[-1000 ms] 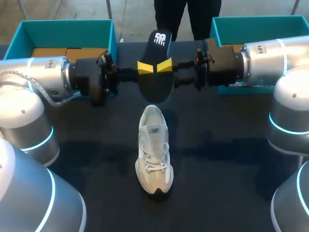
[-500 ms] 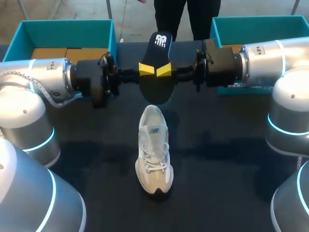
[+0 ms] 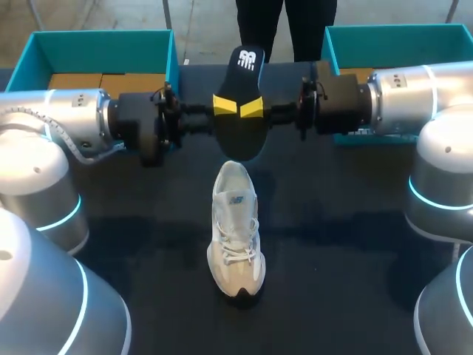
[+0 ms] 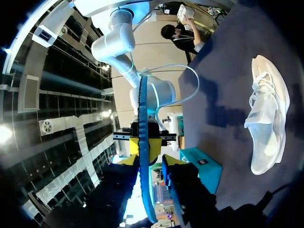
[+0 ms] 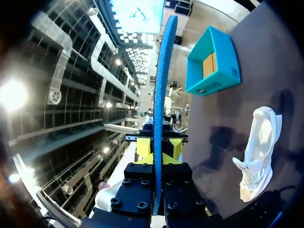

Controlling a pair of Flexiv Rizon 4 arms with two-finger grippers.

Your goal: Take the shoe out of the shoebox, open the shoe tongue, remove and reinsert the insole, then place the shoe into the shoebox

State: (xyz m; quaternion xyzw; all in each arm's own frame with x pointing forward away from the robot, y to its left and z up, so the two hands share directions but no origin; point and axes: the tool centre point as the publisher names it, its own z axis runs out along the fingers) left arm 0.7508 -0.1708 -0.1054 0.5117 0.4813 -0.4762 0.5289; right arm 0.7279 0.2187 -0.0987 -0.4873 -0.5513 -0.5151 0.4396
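Fingers [image 3: 222, 104] of the left gripper [image 3: 225, 105] and right gripper [image 3: 251, 108] are pinched on the black insole [image 3: 240, 137], seemingly at opposite edges. It is held just beyond the heel of the white shoe [image 3: 235, 225].

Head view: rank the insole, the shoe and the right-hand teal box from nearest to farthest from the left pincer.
1. insole: clamped in the left pincer, held up at the middle.
2. shoe: lying below the insole, on the robot's side of it.
3. right-hand teal box: off at the far right corner.
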